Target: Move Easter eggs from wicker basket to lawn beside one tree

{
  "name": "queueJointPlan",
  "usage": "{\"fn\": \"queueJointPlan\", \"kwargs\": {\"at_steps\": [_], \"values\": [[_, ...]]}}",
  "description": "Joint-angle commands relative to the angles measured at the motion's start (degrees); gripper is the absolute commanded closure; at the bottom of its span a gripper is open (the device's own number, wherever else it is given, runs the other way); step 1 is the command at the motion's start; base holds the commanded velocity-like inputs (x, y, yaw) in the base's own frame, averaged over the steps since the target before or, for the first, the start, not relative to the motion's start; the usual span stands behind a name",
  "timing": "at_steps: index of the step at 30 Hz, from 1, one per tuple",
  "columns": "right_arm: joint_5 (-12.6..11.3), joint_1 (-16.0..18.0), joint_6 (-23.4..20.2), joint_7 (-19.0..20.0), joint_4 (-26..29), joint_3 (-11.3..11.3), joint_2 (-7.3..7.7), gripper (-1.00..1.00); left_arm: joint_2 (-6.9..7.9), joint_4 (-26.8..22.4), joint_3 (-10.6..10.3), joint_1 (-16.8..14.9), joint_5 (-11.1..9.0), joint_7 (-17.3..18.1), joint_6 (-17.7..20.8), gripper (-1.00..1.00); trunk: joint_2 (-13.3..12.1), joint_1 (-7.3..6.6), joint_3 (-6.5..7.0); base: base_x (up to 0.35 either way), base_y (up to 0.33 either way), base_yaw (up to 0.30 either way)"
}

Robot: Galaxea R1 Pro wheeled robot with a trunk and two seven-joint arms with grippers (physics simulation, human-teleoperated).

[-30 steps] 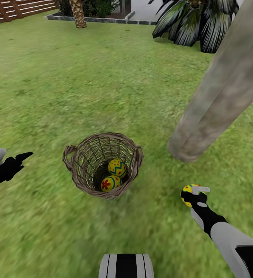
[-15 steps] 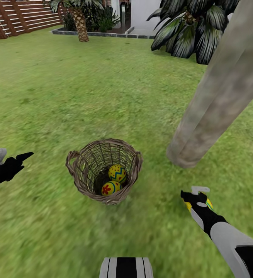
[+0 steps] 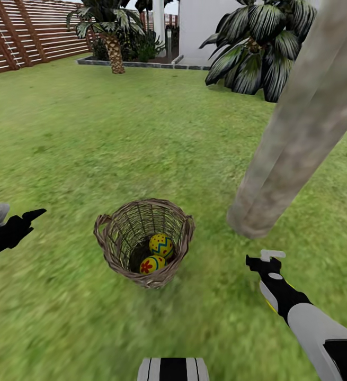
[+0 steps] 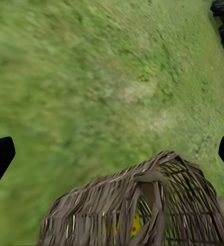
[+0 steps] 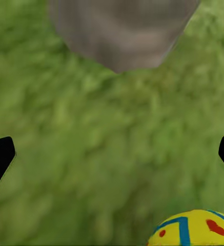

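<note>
tree [image 3: 300,127] trunk leaning right, basket [image 3: 144,241] upright

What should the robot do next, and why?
Probably swing the open right gripper over to the wicker basket: one egg seems released on the lawn near the tree, while two eggs lie inside the basket.

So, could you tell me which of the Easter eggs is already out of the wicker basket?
The egg on the lawn beneath the right tool, seen in the right wrist view; the other two lie inside the wicker basket.
</note>
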State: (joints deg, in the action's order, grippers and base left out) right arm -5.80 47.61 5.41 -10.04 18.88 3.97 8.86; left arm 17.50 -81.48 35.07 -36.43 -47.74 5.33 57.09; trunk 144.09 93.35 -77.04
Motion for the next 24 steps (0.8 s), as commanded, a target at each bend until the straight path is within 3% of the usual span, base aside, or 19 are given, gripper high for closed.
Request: {"fn": "queueJointPlan", "kwargs": {"at_steps": [1,3,5,6,12,18,21,24], "values": [[-0.6,0.0,0.1,-0.1,-0.1,0.5,0.03,-1.0,-0.01,0.0,0.1,0.0,0.5,0.6,0.3,-1.0,0.0,-0.03,0.19,0.0,0.0,0.0],[-0.6,0.0,-3.0,3.0,-0.1,0.6,0.05,-1.0,-0.01,0.0,0.1,0.0,0.5,0.6,0.3,-1.0,0.0,-0.08,0.63,0.0,0.0,0.0],[-0.5,0.0,-10.3,13.3,0.1,0.4,0.19,-1.0,-0.01,0.0,0.1,0.0,0.5,0.6,0.3,-1.0,-0.1,-0.14,1.08,0.0,0.0,0.0],[-0.5,0.0,-11.8,16.9,0.2,0.4,0.27,-1.0,-0.01,0.0,0.1,0.0,0.5,0.6,0.3,-1.0,-0.1,-0.16,1.3,0.0,0.0,0.0],[-0.5,0.0,-13.5,38.1,0.8,0.3,0.5,-1.0,-0.01,0.0,0.1,0.0,0.5,0.6,0.3,-1.0,-0.1,-0.32,2.63,0.0,0.0,0.0],[-0.6,0.0,-13.7,46.3,2.8,0.3,0.74,-1.0,-0.1,0.1,0.1,0.0,0.5,0.5,0.2,-1.0,-0.2,-0.47,3.96,0.0,0.0,0.0],[-1.0,0.0,-17.9,52.1,5.6,-0.3,1.6,-1.0,-0.1,0.1,0.1,0.0,0.5,0.5,0.2,-1.0,-0.3,-0.55,4.62,0.0,0.0,0.0],[-2.1,0.0,-20.1,55.0,8.4,-2.0,2.68,-1.0,-0.27,0.1,-0.9,0.0,0.6,0.4,0.2,-1.0,-0.3,-0.63,5.29,0.0,0.0,0.0]]}}
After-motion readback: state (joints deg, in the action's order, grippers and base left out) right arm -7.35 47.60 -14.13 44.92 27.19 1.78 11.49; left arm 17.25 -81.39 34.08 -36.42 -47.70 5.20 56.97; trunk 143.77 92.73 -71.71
